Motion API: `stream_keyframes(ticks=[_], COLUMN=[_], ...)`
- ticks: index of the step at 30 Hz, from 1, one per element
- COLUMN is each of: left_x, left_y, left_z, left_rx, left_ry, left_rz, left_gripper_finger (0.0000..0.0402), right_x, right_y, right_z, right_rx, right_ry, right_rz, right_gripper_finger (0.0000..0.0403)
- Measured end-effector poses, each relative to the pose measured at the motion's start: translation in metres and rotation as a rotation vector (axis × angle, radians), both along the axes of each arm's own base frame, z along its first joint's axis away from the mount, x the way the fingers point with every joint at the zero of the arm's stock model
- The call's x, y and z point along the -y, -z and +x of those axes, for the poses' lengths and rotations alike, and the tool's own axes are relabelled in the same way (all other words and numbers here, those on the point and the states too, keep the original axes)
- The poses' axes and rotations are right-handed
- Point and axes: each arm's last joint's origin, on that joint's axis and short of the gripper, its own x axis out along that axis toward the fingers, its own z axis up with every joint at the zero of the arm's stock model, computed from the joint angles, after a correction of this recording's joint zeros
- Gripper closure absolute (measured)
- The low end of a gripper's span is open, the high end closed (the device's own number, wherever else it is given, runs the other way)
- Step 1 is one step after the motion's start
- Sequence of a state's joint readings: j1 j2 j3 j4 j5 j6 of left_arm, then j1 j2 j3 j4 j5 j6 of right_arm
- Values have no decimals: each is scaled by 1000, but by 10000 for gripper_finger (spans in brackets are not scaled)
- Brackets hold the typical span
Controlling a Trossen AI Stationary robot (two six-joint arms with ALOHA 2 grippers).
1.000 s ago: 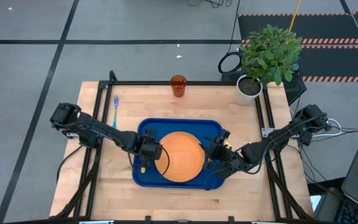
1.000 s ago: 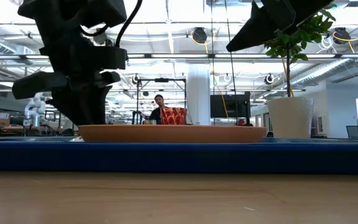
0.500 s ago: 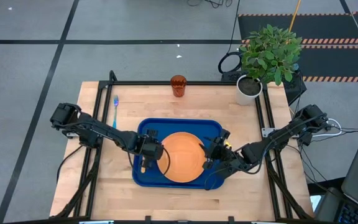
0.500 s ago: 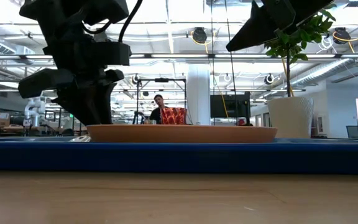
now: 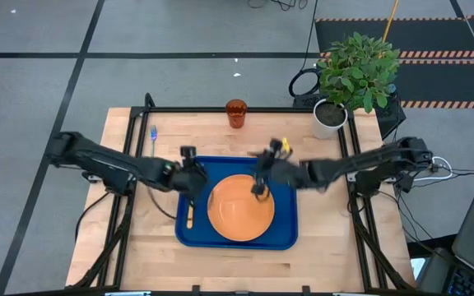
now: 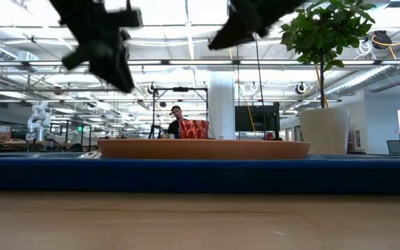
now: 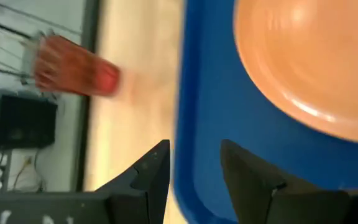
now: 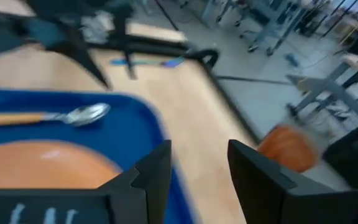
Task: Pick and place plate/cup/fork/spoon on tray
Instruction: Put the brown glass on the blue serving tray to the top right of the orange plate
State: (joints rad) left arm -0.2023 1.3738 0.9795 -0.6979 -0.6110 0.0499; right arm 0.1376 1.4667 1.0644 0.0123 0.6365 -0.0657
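Both arms have lifted clear of the plate [image 5: 240,208] — the left gripper [image 5: 189,154] and right gripper [image 5: 259,174] now sit up toward the tray's [image 5: 284,238] far edge, seemingly empty, with the plate shifted slightly.

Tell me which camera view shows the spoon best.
The right wrist view: the spoon lies in the tray beside the plate, with bowl and handle both visible. The high view shows only its handle as a thin sliver. The low and left wrist views do not show it clearly.

A potted plant [image 5: 346,82] stands at the wooden table's [image 5: 146,238] far corner
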Motion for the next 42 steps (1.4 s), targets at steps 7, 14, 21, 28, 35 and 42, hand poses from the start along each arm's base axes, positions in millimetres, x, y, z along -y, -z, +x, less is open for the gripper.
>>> stream_keyframes(ticks=[7, 14, 21, 28, 35, 42], left_x=[-25, -43, -61, -92, -119, -138], left_y=[-77, -108, -84, -75, -68, -61], left_z=[-45, -81, -77, -78, -88, -96], left_rx=[435, 741, 646, 680, 734, 810], left_ry=[75, 313, 441, 472, 536, 468], left_rz=[-42, -150, -219, -214, -242, -197], left_gripper_finger=[257, 257, 257, 257, 257, 257], right_x=[61, 109, 160, 211, 239, 243], right_y=[-61, -55, -4, 15, 19, 18], right_z=[19, 45, 71, 79, 66, 64], right_rx=[45, -144, -416, -461, -427, -410], right_ry=[-54, -76, -134, -83, -89, -140], right_rz=[-16, -19, 83, 38, 133, 143], right_gripper_finger=[230, 229, 229, 229, 229, 229])
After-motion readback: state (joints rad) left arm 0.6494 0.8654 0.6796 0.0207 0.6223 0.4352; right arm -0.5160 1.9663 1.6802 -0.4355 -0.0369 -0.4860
